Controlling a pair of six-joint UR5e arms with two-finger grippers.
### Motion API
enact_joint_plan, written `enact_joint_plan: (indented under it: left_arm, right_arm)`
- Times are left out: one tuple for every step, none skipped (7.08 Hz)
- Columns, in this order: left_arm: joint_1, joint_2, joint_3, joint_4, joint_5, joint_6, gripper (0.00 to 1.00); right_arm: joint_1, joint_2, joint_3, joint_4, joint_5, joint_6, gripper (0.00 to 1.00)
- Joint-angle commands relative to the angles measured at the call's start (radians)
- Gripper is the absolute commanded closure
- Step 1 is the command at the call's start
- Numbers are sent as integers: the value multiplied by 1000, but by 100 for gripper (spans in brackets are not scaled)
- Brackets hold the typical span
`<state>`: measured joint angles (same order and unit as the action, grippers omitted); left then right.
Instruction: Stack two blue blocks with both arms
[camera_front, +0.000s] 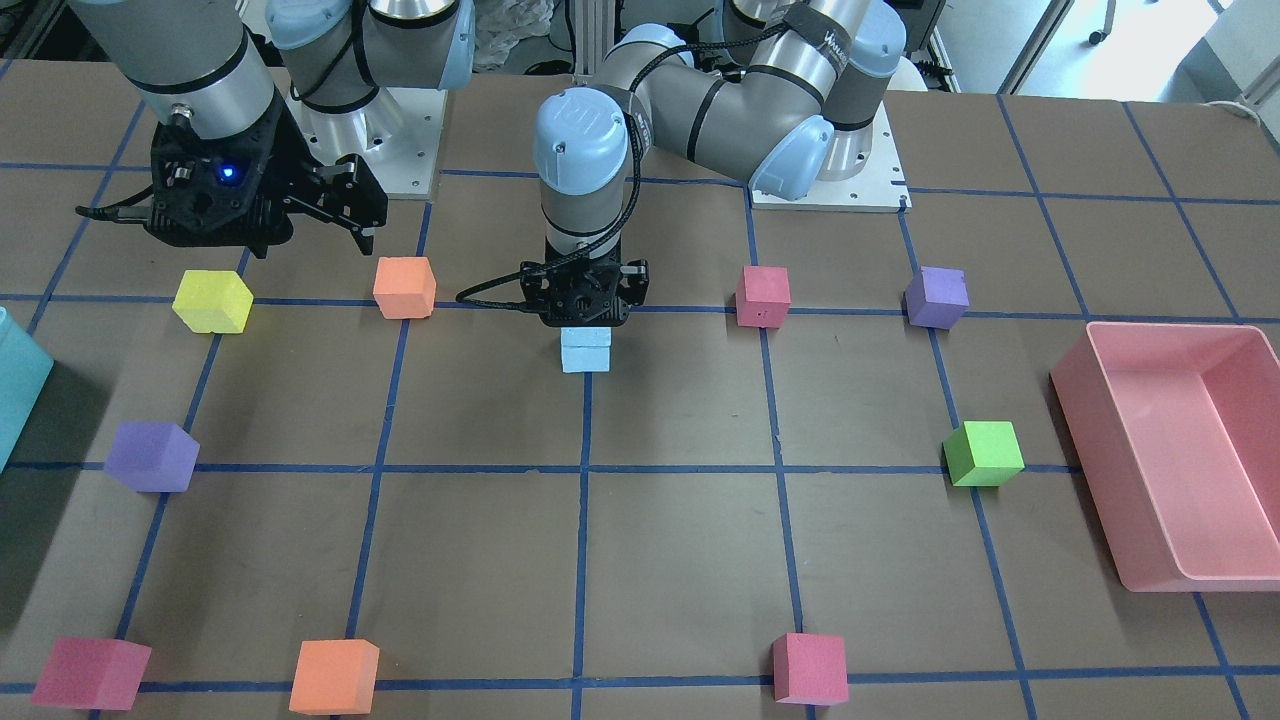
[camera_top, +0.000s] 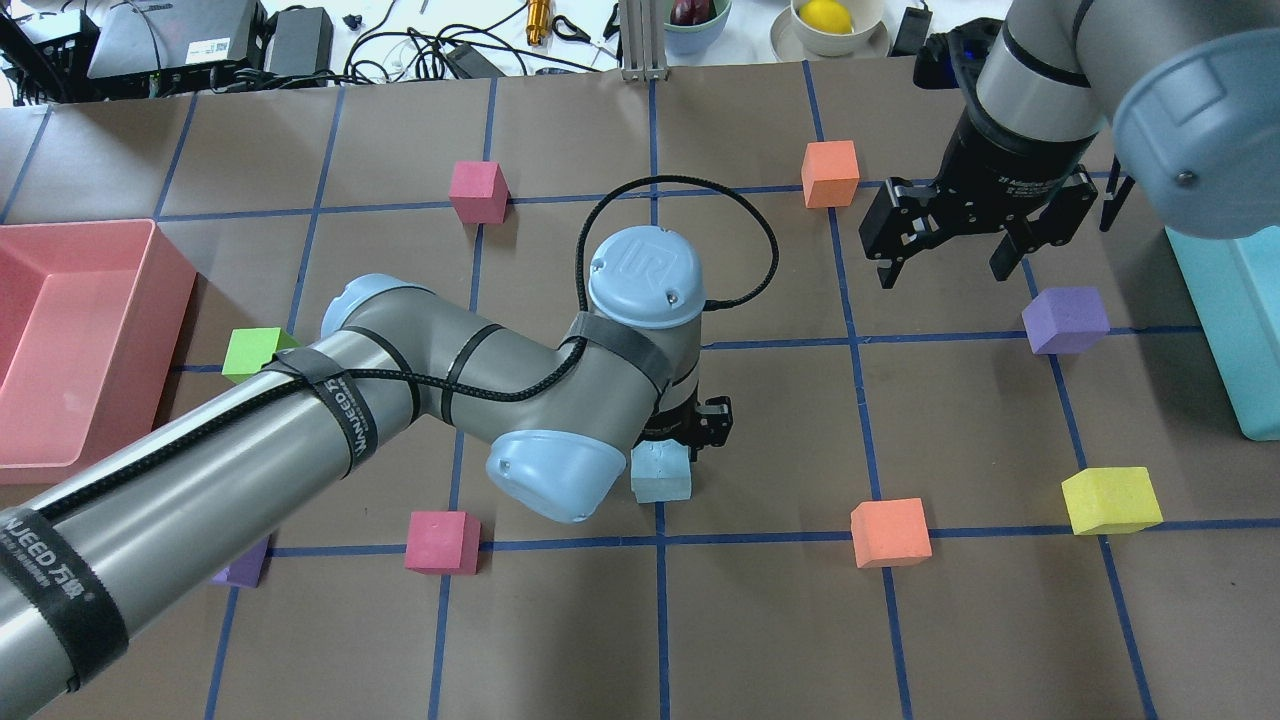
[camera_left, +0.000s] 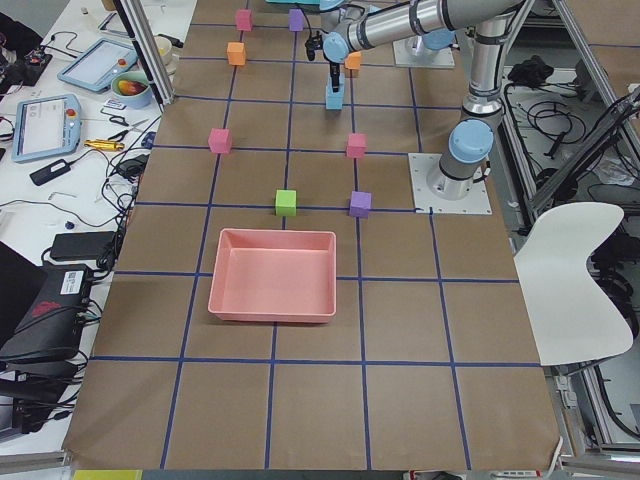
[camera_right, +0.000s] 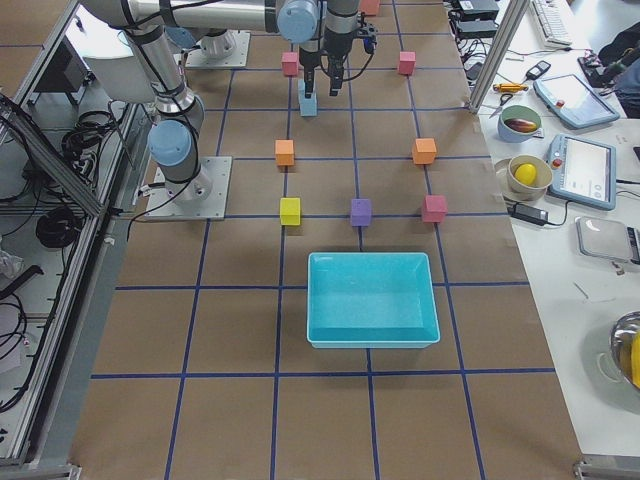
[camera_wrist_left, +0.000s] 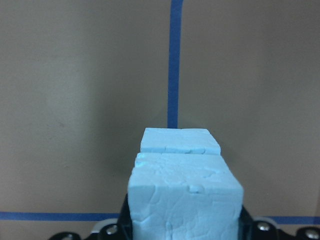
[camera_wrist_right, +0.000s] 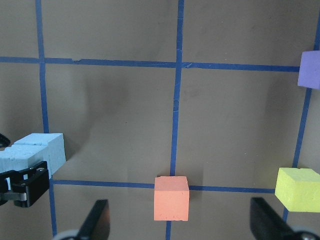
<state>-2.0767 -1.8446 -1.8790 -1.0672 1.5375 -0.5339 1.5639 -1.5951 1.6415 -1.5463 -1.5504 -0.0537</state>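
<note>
Pale-blue finish: both cubes are sky-blue foam, chalky and matt. Fine cracks and small dents run over their faces, plainest in the left wrist view.
Upper blue block (camera_wrist_left: 185, 200): upright, between the opening black fingers of the left gripper (camera_front: 585, 325).
Lower blue block (camera_wrist_left: 180, 141): stands on the brown table (camera_front: 680, 560) near its middle, at the end of a blue tape line (camera_wrist_left: 174, 60). In the front view the upper cube sits squarely on top of it. Whether it rests with its full weight cannot be told.
Left gripper: points straight down and is letting go of the upper cube, its body just above the stack.
Right gripper (camera_top: 943, 272): fingers spread wide with nothing between them. It hangs over the table well apart from the stack, and a blue light shows on its body in the front view.
Neighbours: an orange cube (camera_wrist_right: 171, 197) and a yellow cube (camera_wrist_right: 298, 189) lie below the right gripper, both apart from the stack.
Writing: a black strap (camera_top: 345, 425) round the left arm (camera_top: 200, 480) reads "WANJEED", followed by Chinese characters. The light blue joint cap (camera_top: 645, 275) bears a raised "UR" mark. White print on the right gripper's wrist is too small to read.
</note>
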Motion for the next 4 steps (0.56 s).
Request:
enact_joint_plan:
  left_arm:
    - [4,30,9,16,0,15,0]
    - [13,50,9,27,-2,22,0]
    - [38,76,6,18,10,53,0]
    - [87,111,11,12,9,104,0]
  right_arm:
    - [2,0,-5,0,-4,9,0]
    - [1,1,-6,-3,-23,9,0]
    - [4,1,-6,-8,-71,6,0]
    - [5,0,-8,-6,-63,11,0]
